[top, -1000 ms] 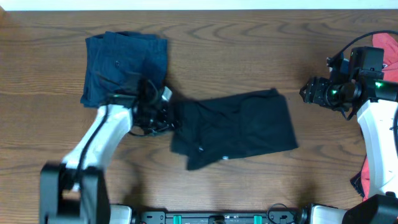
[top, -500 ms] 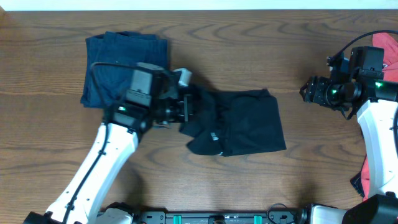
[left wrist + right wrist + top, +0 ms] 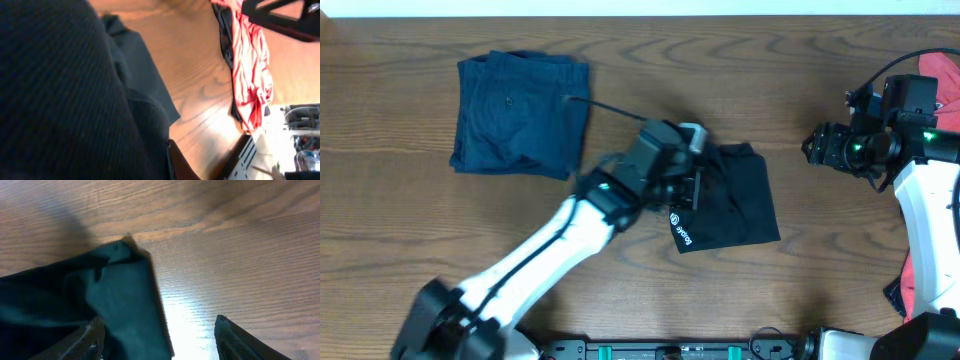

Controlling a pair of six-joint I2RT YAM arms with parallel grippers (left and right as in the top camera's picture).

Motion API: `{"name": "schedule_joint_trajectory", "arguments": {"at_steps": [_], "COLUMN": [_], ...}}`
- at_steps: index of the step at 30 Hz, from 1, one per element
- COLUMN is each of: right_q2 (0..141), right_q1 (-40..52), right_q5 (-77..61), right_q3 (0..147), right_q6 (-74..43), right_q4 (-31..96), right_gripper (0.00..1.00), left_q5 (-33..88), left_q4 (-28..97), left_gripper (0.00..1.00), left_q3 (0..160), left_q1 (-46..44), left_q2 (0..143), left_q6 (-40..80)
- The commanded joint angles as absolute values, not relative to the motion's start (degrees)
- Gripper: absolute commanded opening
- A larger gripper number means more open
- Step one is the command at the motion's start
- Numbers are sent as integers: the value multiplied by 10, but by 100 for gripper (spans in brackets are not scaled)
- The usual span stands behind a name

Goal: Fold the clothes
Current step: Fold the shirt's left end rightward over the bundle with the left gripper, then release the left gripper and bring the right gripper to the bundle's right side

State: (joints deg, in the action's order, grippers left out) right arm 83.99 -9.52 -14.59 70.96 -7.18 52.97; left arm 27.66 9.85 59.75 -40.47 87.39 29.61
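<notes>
Garment (image 3: pixel 745 205), black, in left end effector (image 3: pixel 703 184)

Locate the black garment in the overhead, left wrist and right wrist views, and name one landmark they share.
Overhead: the black garment lies right of centre, its left edge under the left arm.
Left wrist: the black garment fills the left half, very close to the lens.
Right wrist: the black garment takes up the lower left.
Shared landmark: the wooden table under it.
</notes>
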Motion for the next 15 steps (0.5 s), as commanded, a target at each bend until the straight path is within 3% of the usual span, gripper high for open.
{"name": "schedule_joint_trajectory", "arguments": {"at_steps": [1, 5, 7, 10, 15], "right_q2": [839, 839, 839, 839, 839], "right_q1": [-97, -97, -97, -97, -96], "right_q5": [-151, -153, -153, -153, -186], "right_q3": [715, 715, 715, 715, 715], "right_q6": [-68, -68, -68, -68, -50], "right_q4": [532, 536, 537, 539, 551], "right_gripper": [68, 69, 69, 69, 69], "left_q5": [264, 265, 265, 265, 265], "left_q4": [48, -14, -34, -35, 26], "left_gripper": [13, 29, 45, 51, 51], "left_q3": [611, 611, 611, 611, 631], "left_q1": [-430, -445, -448, -448, -438], "left_q2": [913, 935, 939, 939, 935], "left_q6": [297, 305, 306, 305, 266]}}
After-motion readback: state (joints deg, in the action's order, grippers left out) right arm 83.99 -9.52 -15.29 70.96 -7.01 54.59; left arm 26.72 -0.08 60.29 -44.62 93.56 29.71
